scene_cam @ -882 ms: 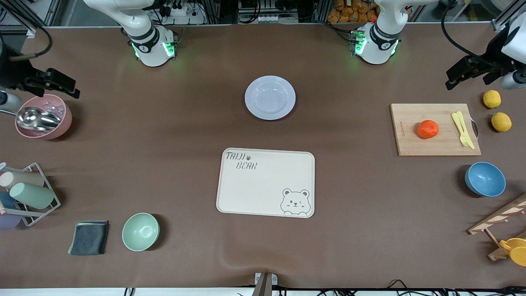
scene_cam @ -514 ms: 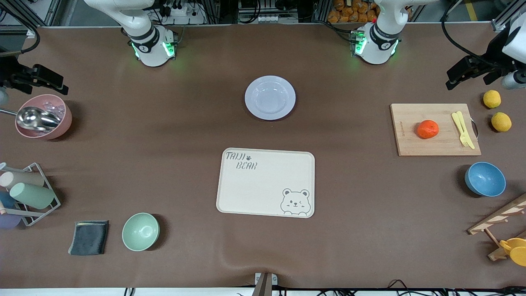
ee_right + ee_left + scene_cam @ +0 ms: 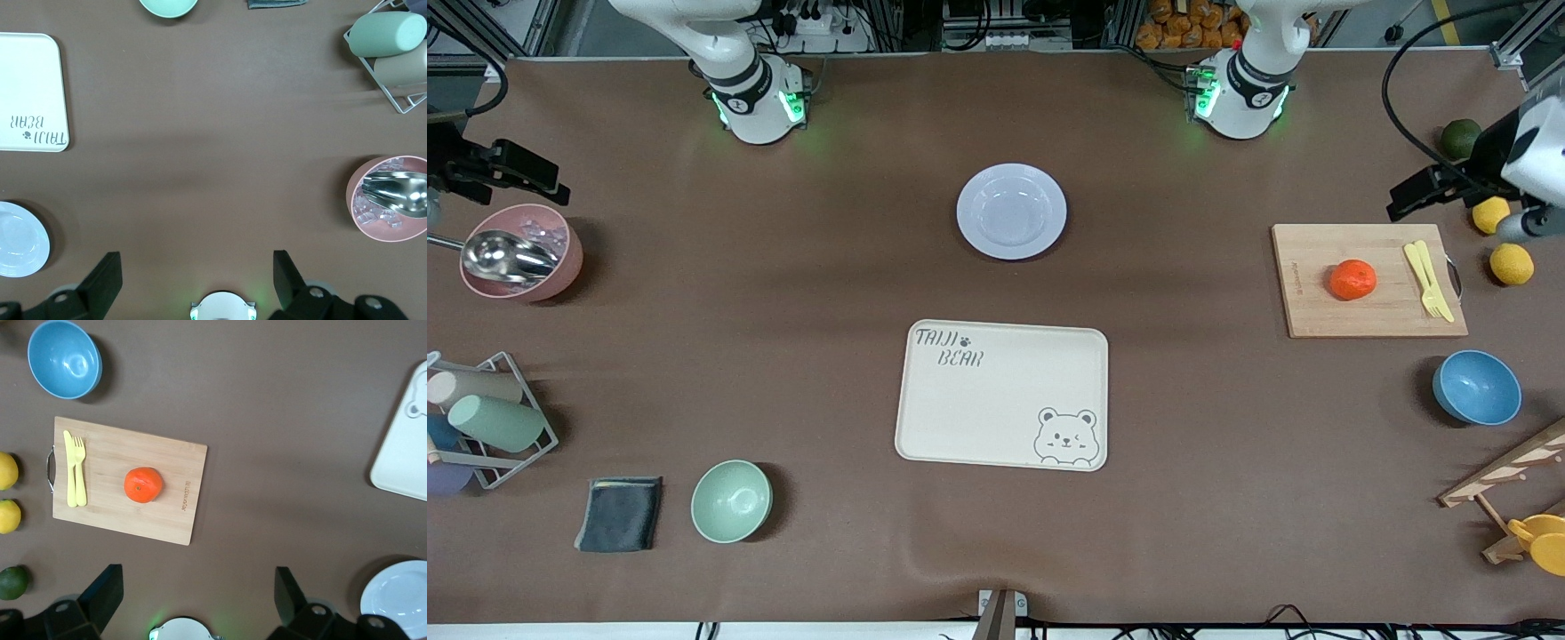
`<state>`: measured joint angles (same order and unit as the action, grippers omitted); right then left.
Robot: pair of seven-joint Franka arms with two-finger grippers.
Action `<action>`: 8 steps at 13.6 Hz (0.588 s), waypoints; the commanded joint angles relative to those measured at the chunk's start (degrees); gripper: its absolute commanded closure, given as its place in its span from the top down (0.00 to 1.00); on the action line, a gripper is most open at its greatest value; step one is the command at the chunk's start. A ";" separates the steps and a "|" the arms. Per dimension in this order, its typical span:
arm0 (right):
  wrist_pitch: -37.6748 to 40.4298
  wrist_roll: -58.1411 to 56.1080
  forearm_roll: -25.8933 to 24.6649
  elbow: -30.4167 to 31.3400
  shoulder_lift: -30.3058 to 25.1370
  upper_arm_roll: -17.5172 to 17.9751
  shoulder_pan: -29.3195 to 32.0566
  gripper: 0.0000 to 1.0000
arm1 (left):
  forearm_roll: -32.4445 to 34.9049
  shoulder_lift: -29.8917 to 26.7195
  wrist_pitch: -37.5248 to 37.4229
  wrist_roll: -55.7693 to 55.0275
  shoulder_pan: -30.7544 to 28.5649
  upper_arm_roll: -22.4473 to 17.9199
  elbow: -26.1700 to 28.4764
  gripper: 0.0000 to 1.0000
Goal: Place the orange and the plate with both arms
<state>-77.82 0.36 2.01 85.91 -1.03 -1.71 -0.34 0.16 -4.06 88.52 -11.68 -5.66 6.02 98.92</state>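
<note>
Front view: plate [image 3: 1011, 211] on the brown surface [image 3: 827, 293] between the arm bases, orange [image 3: 1352, 279] on the wooden board [image 3: 1369, 311], left wrist view: left tool [image 3: 195, 600] wide open, high over the surface beside the board, right wrist view: right tool [image 3: 193, 281] wide open, near the pink bowl [image 3: 373, 230]

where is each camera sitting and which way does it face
Front view: high across the table, facing both arm bases, over the tray.
Left wrist view: on the left arm, looking down at the orange on the cutting board; open left gripper shows.
Right wrist view: on the right arm, looking down at the pink bowl; open right gripper shows.
All three views share the plate.
</note>
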 commanded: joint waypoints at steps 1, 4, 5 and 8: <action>-1.62 -0.71 -0.08 1.11 -0.04 0.74 -1.31 1.00 | -1.48 -0.95 5.15 -0.36 -1.02 0.13 5.74 1.00; -1.72 -0.28 -0.16 1.28 1.11 0.65 -5.71 1.00 | -1.48 -0.86 11.65 -0.80 -1.02 0.13 11.80 1.00; -0.85 0.95 -0.16 1.37 1.90 0.65 -6.50 1.00 | -1.48 -0.69 13.76 -0.80 -1.02 0.13 13.56 1.00; -0.49 0.70 0.19 0.58 2.43 0.74 -7.21 1.00 | -1.13 0.88 18.35 -0.88 -0.93 0.13 16.65 1.00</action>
<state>-78.94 1.07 2.09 87.00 1.37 -0.95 -7.61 0.10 -3.31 104.45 -11.72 -6.33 5.96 113.55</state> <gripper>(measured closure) 0.000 0.000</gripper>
